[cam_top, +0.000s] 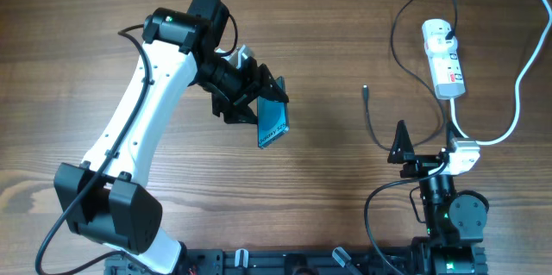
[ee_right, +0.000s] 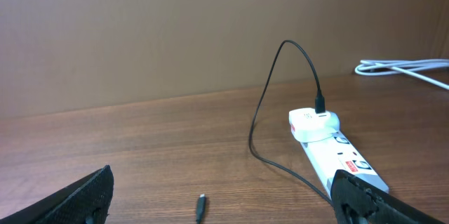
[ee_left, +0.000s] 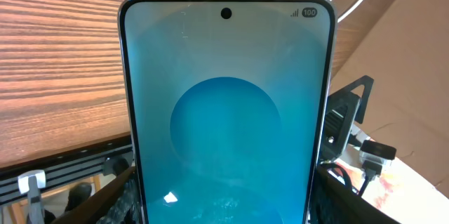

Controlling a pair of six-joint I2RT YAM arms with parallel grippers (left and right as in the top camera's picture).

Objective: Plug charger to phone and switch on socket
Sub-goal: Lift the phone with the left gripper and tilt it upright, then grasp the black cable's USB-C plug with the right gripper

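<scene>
While aloft, phone (cam_top: pixel 273 121) between left fingers (cam_top: pixel 272 87)

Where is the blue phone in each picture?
Overhead: the phone sits left of centre, held in the left pincer.
Left wrist: the phone fills the middle, screen facing the camera.
Right wrist: not in it.
Shared landmark: the brown wooden table, seen in all three.

wood-grain table (cam_top: pixel 328 42), white socket (cam_top: pixel 443 59) flat near far right corner, thick white cord (cam_top: pixel 518 94) curving along right edge, thin black charger (cam_top: pixel 368 118) looping off socket's far end, plug tip (cam_top: pixel 366 91) loose on bare wood right of centre
</scene>
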